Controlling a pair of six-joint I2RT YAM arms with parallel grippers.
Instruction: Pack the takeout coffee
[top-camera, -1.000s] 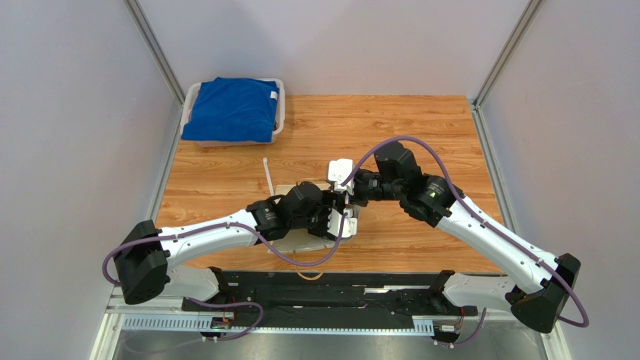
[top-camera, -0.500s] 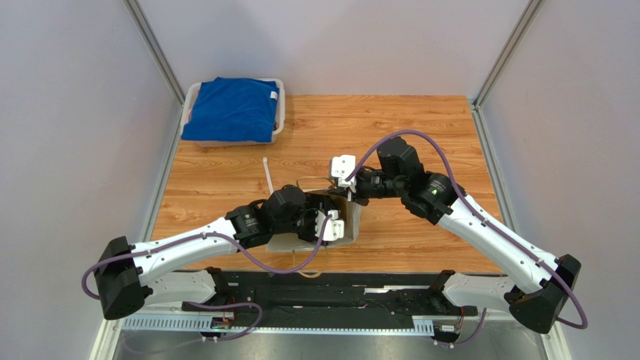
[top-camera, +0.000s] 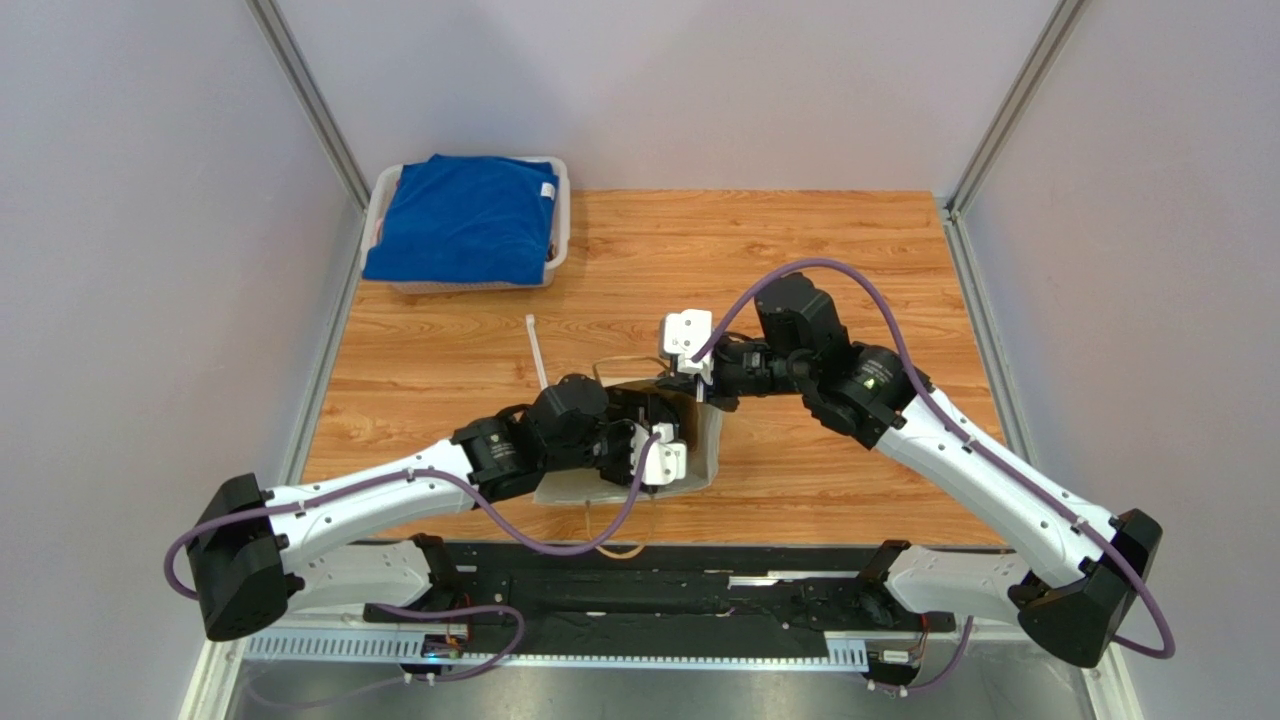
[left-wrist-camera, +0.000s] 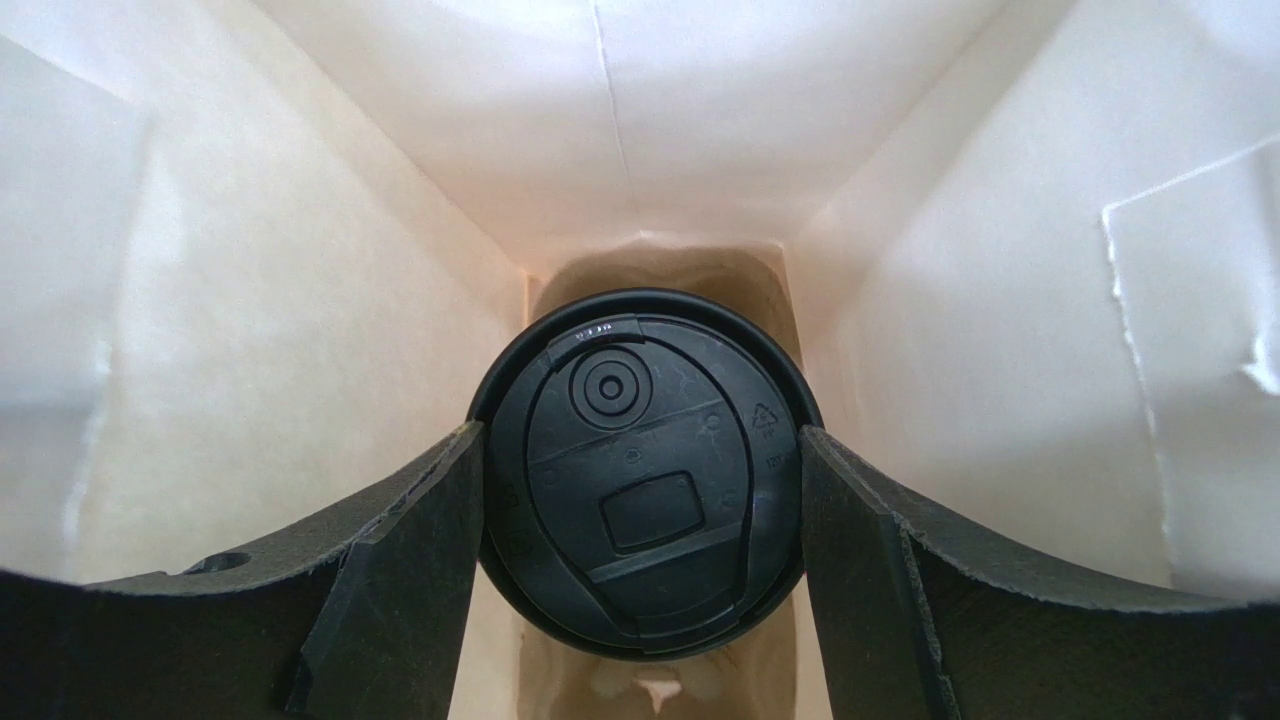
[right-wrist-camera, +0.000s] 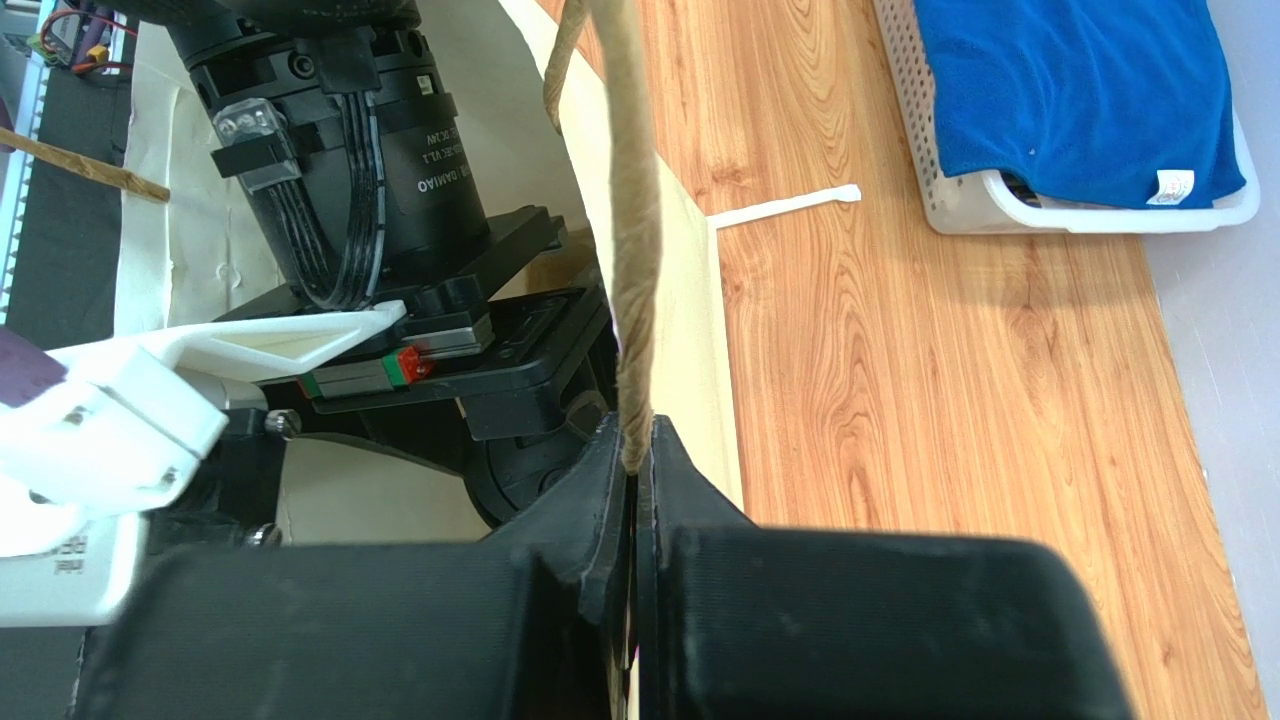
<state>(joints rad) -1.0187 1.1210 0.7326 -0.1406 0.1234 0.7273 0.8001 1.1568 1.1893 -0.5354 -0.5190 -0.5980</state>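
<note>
Left wrist view looks into the white paper bag (left-wrist-camera: 962, 300), where the takeout coffee cup with its round black plastic lid (left-wrist-camera: 646, 480) sits between the fingers of the left pincer (left-wrist-camera: 643, 435). They appear clamped on its rim, so the coffee is inside but seemingly not yet let go. The left arm (top-camera: 391, 488) reaches low over the wooden desk (top-camera: 842, 270), and just beyond its pincer the right pincer (right-wrist-camera: 639, 450) is pinched together on the bag's twisted paper handle (right-wrist-camera: 631, 225).

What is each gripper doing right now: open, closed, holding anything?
Left gripper: fingers closed on the takeout coffee, inside the paper bag.
Right gripper: fingers shut, pinching the bag handle.
</note>
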